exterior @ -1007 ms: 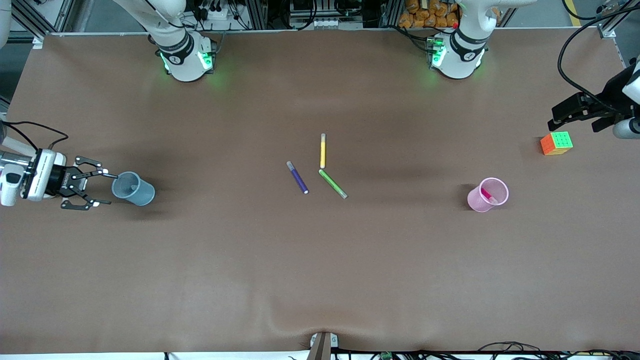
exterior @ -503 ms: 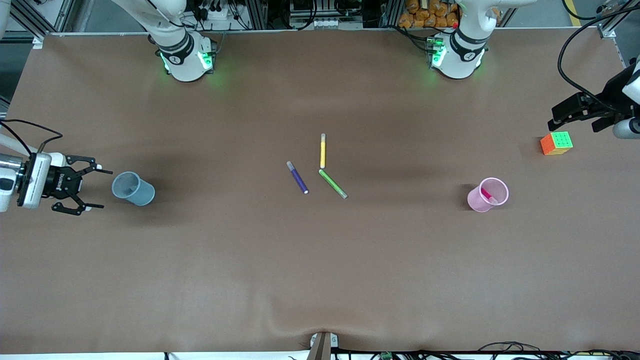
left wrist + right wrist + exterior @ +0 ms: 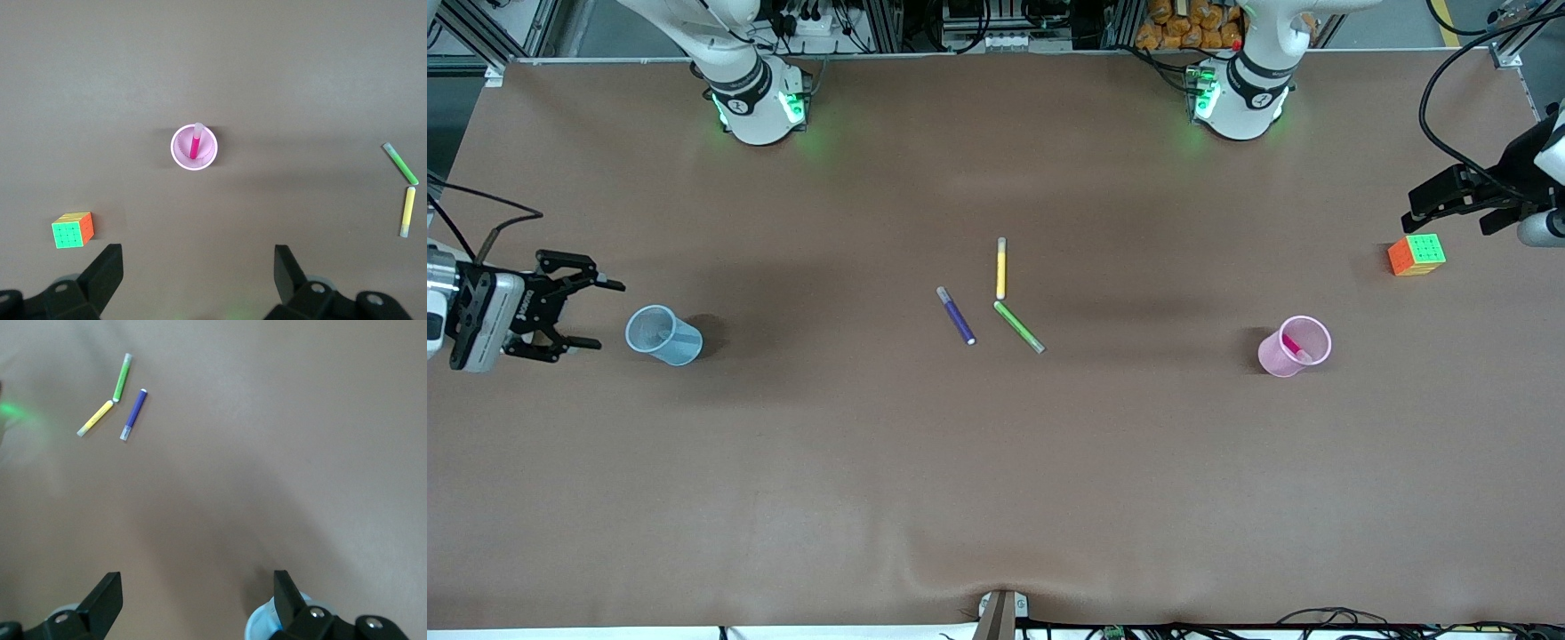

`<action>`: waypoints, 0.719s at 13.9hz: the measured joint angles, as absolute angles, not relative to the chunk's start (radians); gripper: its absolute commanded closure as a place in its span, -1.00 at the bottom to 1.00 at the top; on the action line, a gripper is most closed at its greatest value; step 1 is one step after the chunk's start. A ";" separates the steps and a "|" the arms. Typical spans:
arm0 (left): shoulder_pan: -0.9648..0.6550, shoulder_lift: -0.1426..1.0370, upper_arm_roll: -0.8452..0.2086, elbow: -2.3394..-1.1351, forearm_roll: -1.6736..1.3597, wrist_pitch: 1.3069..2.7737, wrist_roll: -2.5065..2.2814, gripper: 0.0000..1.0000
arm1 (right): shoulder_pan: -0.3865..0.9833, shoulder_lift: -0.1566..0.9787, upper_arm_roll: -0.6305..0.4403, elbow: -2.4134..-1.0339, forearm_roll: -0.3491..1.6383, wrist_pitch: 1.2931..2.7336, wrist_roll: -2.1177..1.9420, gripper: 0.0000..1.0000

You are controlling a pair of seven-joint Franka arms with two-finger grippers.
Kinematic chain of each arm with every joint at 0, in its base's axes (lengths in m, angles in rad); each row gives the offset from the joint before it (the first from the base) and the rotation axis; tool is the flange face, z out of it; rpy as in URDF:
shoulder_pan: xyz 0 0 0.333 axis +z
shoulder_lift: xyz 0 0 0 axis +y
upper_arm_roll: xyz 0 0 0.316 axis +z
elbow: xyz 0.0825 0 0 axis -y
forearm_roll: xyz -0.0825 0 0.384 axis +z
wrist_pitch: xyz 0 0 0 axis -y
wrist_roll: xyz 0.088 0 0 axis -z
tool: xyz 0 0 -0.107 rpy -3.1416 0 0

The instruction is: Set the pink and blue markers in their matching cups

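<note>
The blue cup (image 3: 663, 335) could topple if the right gripper (image 3: 605, 314) high above it, jaws wide and empty, clips it, while the left gripper (image 3: 197, 252), also wide and empty, waits near the cube (image 3: 1416, 254).

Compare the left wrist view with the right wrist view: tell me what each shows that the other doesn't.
Only the left wrist view shows the pink cup with the pink marker standing in it, and the colour cube. Only the right wrist view shows the purple marker and a sliver of the blue cup. Both show the green marker touching the yellow marker end to end, plus their own open grippers.
</note>
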State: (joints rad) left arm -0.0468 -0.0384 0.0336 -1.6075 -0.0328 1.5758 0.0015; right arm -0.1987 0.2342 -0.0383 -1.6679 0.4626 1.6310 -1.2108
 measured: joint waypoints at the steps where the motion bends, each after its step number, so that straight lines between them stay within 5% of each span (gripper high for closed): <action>1: -0.047 -0.038 0.034 -1.608 -0.033 1.576 0.002 -1.00 | -0.185 0.222 -0.038 -1.660 0.436 1.627 -1.143 -1.00; 10: -0.043 -0.038 0.035 -1.607 -0.033 1.576 0.002 -1.00 | -0.131 0.123 -0.024 -1.650 0.202 1.616 -0.585 -1.00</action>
